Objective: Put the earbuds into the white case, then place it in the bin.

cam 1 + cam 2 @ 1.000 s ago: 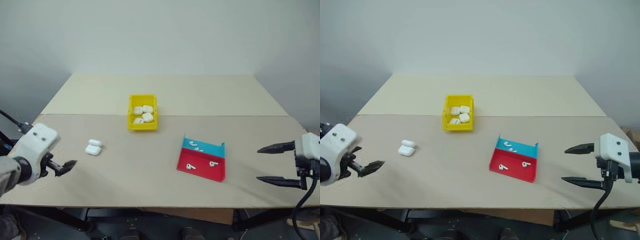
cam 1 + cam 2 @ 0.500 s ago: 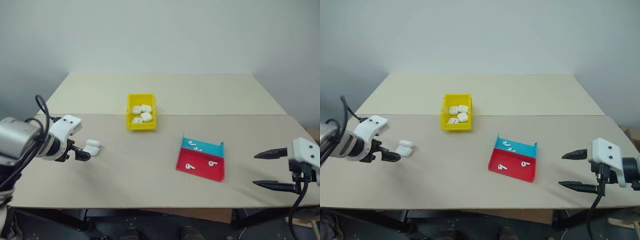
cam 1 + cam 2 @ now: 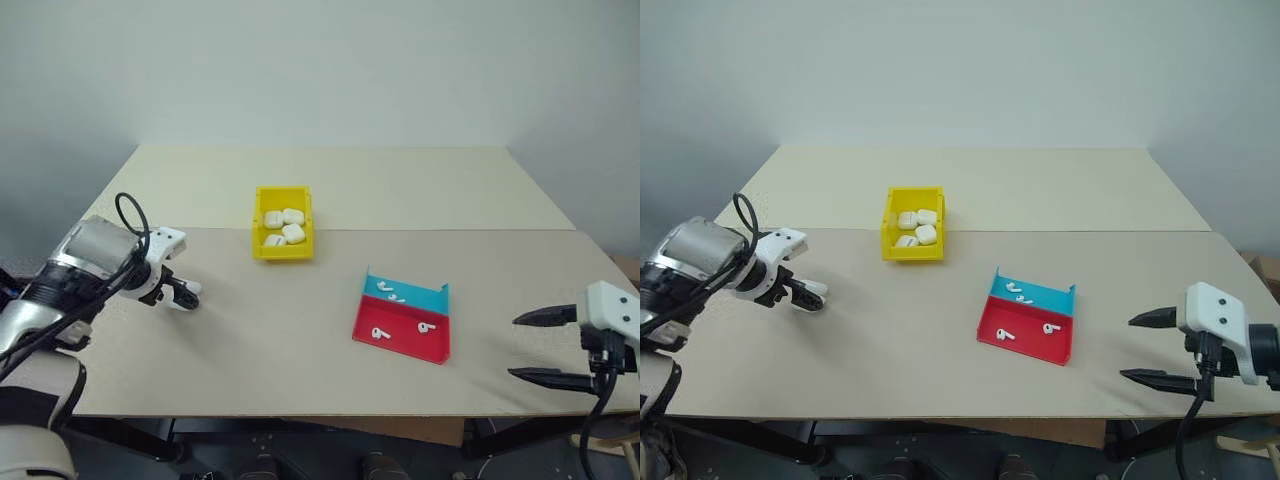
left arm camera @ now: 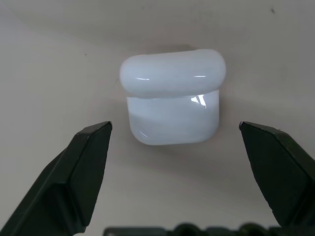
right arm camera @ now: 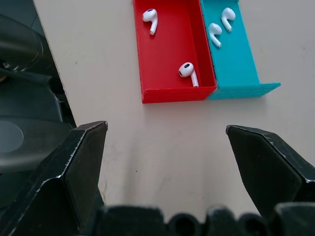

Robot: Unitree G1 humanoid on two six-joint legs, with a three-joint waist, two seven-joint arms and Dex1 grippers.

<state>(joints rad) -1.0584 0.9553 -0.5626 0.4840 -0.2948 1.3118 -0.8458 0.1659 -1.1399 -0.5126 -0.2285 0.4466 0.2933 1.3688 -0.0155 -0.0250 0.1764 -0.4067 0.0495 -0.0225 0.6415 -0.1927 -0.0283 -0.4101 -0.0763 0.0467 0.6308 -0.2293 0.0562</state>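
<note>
Left gripper point(image 4: 174, 142) spread wide over the white case point(image 4: 172, 96) at frame left, right gripper point(image 3: 540, 348) released at lower right, earbuds point(image 5: 187, 70) in tray point(image 5: 172, 46) mid-frame

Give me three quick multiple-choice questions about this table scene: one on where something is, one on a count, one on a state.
1. Where is the left gripper?
A. over the bin
B. at the white case
C. in the tray

2. How many earbuds lie in the tray?
A. two
B. four
C. six

3. How do the right gripper's fingers stand?
A. wide apart, empty
B. shut on an earbud
C. shut on the tray

Answers:
1 B: its wrist view has the white case between the two black fingers, untouched, well left of the yellow bin.
2 B: two earbuds lie in the red half, two in the blue.
3 A: bare table shows between them, short of the tray.
</note>
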